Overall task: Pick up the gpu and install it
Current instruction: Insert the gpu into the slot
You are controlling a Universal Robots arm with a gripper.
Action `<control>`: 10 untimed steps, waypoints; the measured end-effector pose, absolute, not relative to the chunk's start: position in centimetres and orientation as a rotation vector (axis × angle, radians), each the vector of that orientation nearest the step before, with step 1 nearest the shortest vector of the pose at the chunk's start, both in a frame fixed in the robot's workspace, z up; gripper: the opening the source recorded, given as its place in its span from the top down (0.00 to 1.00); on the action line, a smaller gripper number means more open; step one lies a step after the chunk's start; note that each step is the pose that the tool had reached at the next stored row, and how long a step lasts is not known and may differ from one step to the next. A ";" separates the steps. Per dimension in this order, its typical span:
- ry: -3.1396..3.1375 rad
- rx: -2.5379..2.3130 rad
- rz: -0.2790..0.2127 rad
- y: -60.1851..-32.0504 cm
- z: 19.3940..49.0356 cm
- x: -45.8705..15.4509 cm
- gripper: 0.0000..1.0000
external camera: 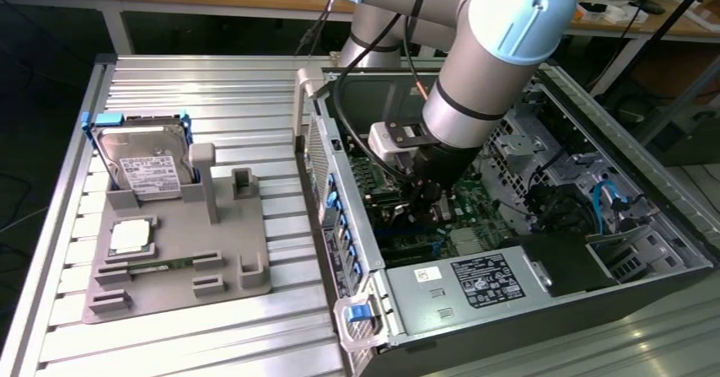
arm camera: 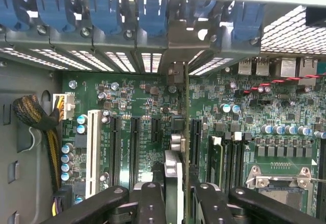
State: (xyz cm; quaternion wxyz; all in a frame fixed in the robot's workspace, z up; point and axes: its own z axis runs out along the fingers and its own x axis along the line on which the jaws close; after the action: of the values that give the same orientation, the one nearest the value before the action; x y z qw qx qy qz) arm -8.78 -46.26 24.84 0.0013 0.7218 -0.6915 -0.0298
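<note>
Hand: you find the hand (arm camera: 175,206) inside the computer case (external camera: 495,284), directly above the motherboard (arm camera: 137,102). It is closed to a narrow gap, with one finger on each flat face of the gpu (arm camera: 185,127).
Gpu location: the card is clamped in the hand and stands on edge over the motherboard. It is off the table (external camera: 202,82).
Long axis: the axis runs parallel to the motherboard's black expansion slots (arm camera: 133,147). The metal bracket end points away from the hand, toward the rear wall with the blue clips (arm camera: 153,10).
Direction from hand: the card extends straight out from between the fingers (arm camera: 147,203), so the free edge faces the motherboard.
Critical relation: judge the card's edge line against the slot lines. From the wrist view it appears to lie between two neighbouring slots, close beside one of them.
Seating: you cannot tell whether the card's edge touches a slot.
Bracket: it sits near a rear-wall opening; contact cannot be confirmed.
</note>
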 end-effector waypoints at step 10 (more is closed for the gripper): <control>-2.170 2.265 -0.093 -46.3 25.1 -8.8 0.73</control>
State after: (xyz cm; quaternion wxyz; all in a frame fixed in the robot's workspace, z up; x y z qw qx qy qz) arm -8.78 -46.26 25.11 0.0018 0.7218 -0.6914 -0.0297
